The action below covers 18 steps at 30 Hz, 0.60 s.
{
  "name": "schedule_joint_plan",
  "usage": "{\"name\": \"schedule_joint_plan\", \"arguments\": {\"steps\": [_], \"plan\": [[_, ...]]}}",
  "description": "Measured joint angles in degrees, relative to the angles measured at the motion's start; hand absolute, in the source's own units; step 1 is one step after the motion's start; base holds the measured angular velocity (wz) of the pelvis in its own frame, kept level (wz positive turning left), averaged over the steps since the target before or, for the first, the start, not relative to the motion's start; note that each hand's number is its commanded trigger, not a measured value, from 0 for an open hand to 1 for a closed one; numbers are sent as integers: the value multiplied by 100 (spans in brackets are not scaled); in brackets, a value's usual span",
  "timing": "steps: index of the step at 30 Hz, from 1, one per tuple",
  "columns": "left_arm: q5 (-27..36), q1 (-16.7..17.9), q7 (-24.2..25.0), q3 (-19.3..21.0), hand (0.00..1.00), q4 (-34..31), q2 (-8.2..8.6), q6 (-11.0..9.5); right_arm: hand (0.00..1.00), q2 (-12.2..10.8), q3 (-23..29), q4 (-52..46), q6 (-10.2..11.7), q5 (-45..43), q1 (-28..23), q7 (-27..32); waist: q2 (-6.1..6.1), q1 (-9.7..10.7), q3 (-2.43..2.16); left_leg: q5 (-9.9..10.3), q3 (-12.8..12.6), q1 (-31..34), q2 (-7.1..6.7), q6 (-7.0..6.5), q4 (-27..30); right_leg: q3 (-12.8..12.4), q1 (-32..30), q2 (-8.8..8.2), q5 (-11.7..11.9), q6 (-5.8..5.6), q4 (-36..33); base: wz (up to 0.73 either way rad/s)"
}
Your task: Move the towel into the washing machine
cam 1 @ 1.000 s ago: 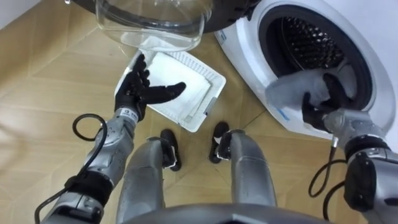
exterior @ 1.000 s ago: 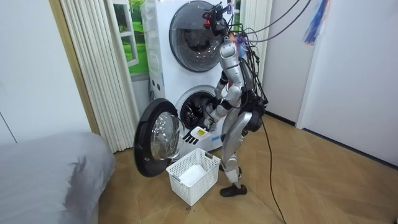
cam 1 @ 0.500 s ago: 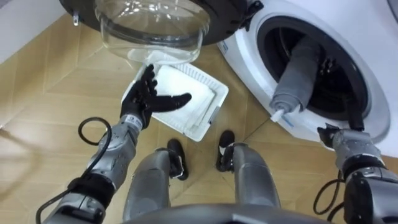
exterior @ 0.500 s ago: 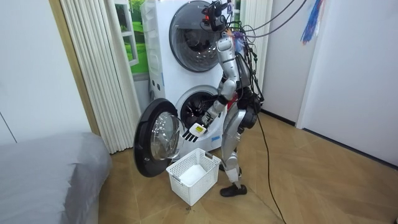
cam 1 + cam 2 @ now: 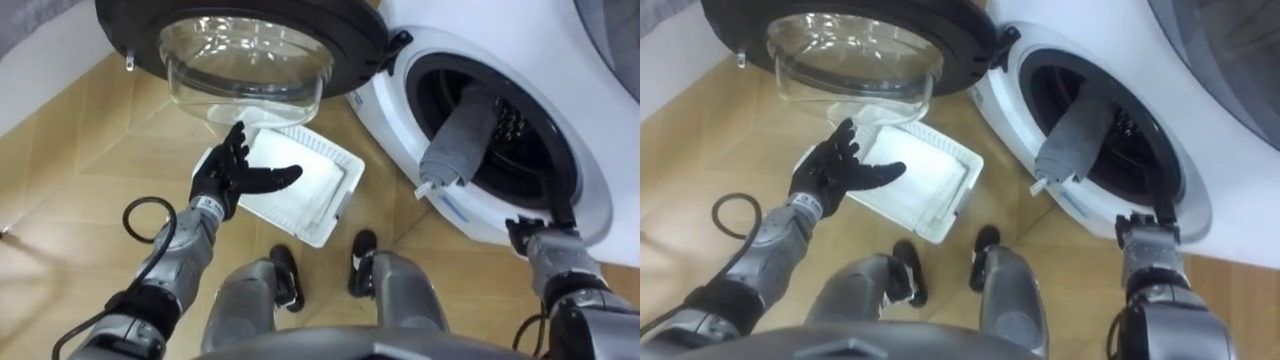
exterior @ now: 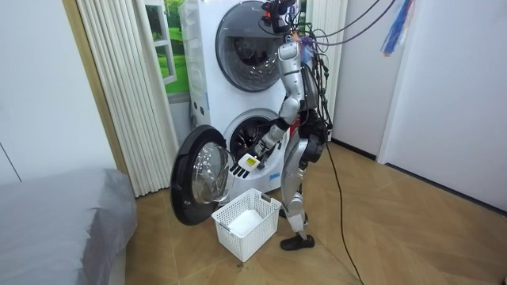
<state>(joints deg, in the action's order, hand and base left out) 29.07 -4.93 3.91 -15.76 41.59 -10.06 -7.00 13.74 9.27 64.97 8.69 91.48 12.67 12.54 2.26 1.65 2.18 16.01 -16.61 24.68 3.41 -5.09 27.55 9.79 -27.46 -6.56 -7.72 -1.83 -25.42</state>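
**Towel hanging out of the washer**

The left hand [image 5: 228, 172] is held open, with its fingers spread wide. It is held above a white basket [image 5: 335, 205] that is set on the wooden floor. Past this hand, the round glass door [image 5: 350, 40] is swung wide open. To the right of this hand, the grey towel [image 5: 455, 140] is seen rolled up. Half of it is inside the washing machine [image 5: 400, 110] and half hangs out over the rim. It is touched by neither hand. Below the towel and to its right, the right hand [image 5: 520, 230] is seen near the washer's front. Whether its fingers are open or closed cannot be told.
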Motion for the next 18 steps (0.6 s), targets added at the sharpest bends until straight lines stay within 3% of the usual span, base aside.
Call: {"name": "schedule_joint_plan", "arguments": {"steps": [4,7,8,9,13,18], "plan": [[-69,124,35,9,0,60,-26,4,0,-27,-8,18,-6,-9,-197,-298,5,16,-18,-10,-14,-278,-21,14,-164,-34,263,34,29,-30,173,-4],[-279,319,43,44,0,132,-78,3,0,-69,-53,9,-9,-474,-470,-480,-3,27,-61,-38,-14,-549,-6,55,-335,-22,579,105,97,-30,446,-5],[-425,428,57,93,0,159,-76,3,0,-71,-144,9,-7,-804,-621,-523,-3,22,-109,-51,-26,-680,-11,77,-442,-12,705,118,112,-29,542,-4],[-641,533,64,202,0,207,-67,0,0,-77,-147,24,-6,-1158,-741,-539,-8,32,-129,-63,-28,-818,-13,94,-532,-4,859,138,123,-29,650,0],[-1388,786,-75,581,0,617,-68,-55,0,-97,-248,188,15,-2189,-1087,-699,-4,57,-174,-104,-29,-1276,-10,165,-841,45,1350,221,169,-22,1010,0],[-2384,1174,-396,1059,0,981,-60,-60,0,-172,-496,409,-14,-4531,-1508,-1000,-43,79,-220,-166,-37,-1802,-18,266,-1194,48,1814,303,186,-14,1292,-1]]}}
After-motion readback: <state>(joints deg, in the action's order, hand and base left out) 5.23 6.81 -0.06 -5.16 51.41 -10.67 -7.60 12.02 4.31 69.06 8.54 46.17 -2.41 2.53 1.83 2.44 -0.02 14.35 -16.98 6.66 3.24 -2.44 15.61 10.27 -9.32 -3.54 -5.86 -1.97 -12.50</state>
